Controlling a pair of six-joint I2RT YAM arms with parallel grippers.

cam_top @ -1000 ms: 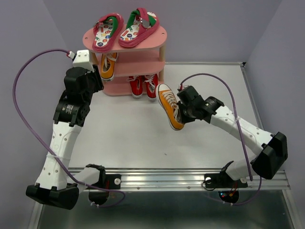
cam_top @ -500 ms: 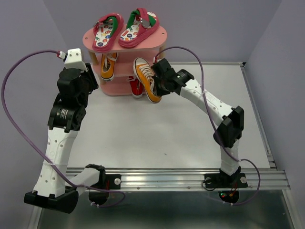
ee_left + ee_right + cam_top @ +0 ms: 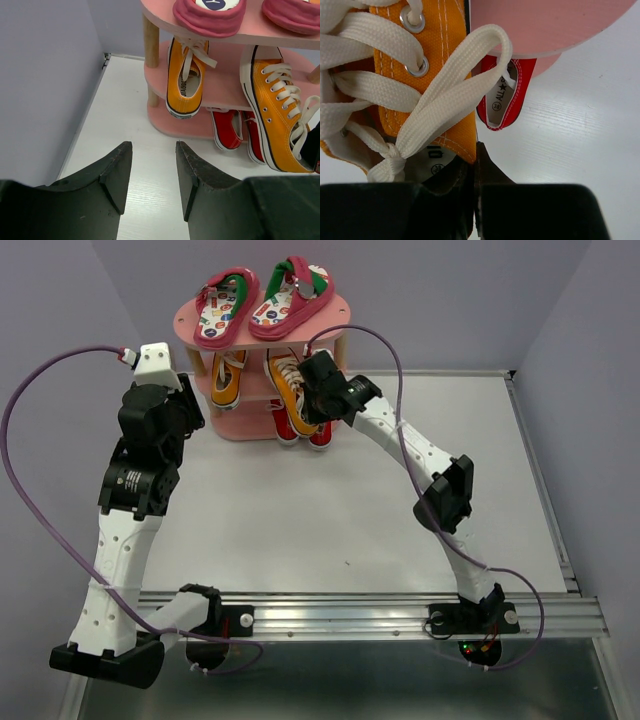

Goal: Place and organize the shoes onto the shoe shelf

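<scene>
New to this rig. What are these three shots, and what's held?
Two robot arms are bolted to a white table. One picture looks down from above; the other two come from cameras on each wrist. The pink shoe shelf carries pink flip-flops on top, one orange sneaker on the middle board and red sneakers at the bottom. The right gripper is shut on the second orange sneaker, by the middle board. The left gripper is open, holding nothing.
</scene>
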